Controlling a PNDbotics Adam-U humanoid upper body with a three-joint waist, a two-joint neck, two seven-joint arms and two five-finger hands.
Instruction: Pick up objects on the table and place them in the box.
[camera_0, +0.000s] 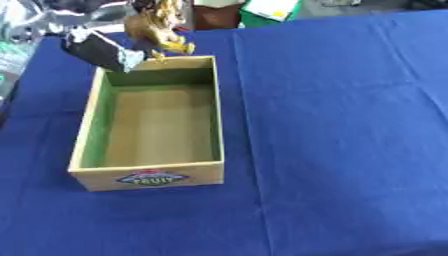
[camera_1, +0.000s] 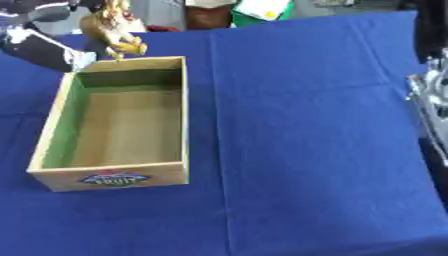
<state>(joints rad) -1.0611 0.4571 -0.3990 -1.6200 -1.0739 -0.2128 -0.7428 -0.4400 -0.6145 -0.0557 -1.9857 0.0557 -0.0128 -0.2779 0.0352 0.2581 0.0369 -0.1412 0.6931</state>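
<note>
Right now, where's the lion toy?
The lion toy is in the left hand, top left of both views, just above the box's far rim.

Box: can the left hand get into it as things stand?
Probably yes: left hand sits by the box's far left corner, beside a brown toy; nothing covers the open top.

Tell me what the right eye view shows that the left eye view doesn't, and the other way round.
Only the right eye view shows a silver and black piece of the robot at its right edge; whether it is a hand cannot be told. Only the left eye view shows more of the blue tablecloth left of the box. Both show the open, empty cardboard box, the left hand holding a brownish toy animal above the box's far edge, and a green and white thing past the table.
</note>
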